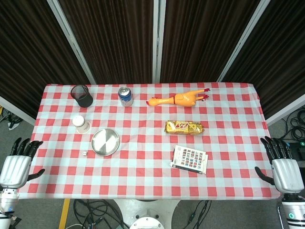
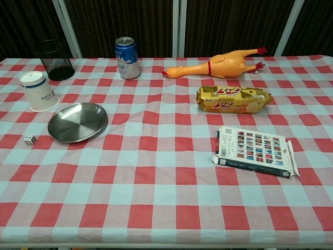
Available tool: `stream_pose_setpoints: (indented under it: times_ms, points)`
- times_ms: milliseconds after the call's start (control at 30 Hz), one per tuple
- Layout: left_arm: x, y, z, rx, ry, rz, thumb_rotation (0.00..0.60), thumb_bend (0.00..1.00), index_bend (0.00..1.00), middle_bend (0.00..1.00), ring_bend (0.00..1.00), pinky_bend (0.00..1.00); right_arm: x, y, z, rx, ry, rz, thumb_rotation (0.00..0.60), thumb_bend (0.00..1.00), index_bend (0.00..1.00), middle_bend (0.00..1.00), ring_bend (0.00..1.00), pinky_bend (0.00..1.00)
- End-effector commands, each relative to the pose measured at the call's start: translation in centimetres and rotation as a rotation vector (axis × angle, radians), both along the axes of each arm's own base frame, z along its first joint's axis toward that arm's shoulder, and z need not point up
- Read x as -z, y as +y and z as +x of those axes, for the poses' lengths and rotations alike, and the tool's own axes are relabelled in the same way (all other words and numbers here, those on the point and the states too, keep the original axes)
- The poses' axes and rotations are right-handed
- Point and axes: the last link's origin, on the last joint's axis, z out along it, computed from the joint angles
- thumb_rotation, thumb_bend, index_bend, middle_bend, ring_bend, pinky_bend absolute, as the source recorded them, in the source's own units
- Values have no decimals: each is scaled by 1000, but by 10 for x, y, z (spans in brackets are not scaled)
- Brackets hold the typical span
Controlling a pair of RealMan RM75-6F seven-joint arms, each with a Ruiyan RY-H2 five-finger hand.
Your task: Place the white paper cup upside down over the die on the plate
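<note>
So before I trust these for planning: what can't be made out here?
- Die: its face count is too small in both views.
- Cup print: blurred, unreadable.
- Left hand and right hand: absent from the chest view, arms cut by the head view's bottom edge.

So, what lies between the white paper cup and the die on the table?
The near-left edge of the metal plate stays just to the right of that stretch. Only checkered cloth separates the paper cup from the die. The chest view shows this best.
</note>
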Motion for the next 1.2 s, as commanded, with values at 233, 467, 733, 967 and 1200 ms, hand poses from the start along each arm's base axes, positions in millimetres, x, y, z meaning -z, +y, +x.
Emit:
stream_pose_setpoints:
  times_ms: [233,467,733,967,1200]
  points:
    - [2,2,3,-3,-38,-12,600,0,172,170,91,65,-2,-1,4,-17,-5,-7,600,163,19,48,0,0]
    - [3,11,9,16,-61,7,600,0,173,188,107,109,-6,0,3,-20,-8,-25,600,163,16,51,0,0]
    - [27,58,25,64,-99,-83,600,0,307,374,323,389,-10,-5,4,-36,5,-32,600,162,16,65,0,0]
    - [67,90,31,41,-162,-221,600,77,418,659,657,851,-12,-4,4,-30,11,-32,600,163,16,86,0,0]
    - [103,107,28,-13,-198,-328,600,128,439,806,799,1000,-7,-4,3,-13,0,-11,600,163,16,128,0,0]
